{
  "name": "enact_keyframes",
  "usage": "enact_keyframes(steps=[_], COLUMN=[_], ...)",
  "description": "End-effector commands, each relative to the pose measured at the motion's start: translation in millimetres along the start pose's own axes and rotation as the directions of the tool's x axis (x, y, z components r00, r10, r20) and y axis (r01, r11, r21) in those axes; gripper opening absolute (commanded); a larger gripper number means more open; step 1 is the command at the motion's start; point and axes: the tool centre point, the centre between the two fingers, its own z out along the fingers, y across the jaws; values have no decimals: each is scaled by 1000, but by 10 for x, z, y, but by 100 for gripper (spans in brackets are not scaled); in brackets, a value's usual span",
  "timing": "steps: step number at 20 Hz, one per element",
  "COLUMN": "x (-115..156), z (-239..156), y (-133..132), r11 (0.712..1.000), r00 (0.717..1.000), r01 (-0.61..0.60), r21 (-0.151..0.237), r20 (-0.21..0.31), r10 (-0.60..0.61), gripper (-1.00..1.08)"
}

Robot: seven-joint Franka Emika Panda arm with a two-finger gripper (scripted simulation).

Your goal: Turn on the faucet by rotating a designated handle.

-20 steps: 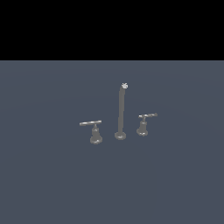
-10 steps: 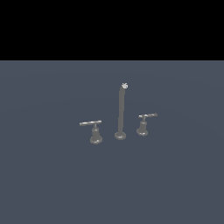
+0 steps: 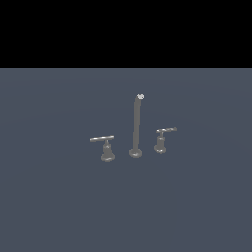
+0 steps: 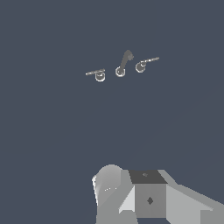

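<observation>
While the faucet is standing near the middle of the exterior view, you are not yet touching anything. The handle is sitting just right of the spout in that frame, and the longer lever is sitting left of it. In the wrist view only a grey part of the arm is showing, well apart from the faucet; whether the fingers are spread or pressed together, you cannot tell. I am judging that the approach, the contact and the rotation are all remaining.
</observation>
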Motion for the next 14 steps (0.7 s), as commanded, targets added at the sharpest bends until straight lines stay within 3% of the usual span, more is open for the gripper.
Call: enact_keyframes(steps=[1, 8, 14], x=[87, 481, 966], z=[29, 180, 433], y=[11, 71, 172], r11=[1000, 991, 960], r00=[1000, 991, 960], r01=[-24, -137, -278], r21=[2, 10, 21], r20=[0, -2, -2], r10=[24, 137, 278], gripper=[-100, -100, -100])
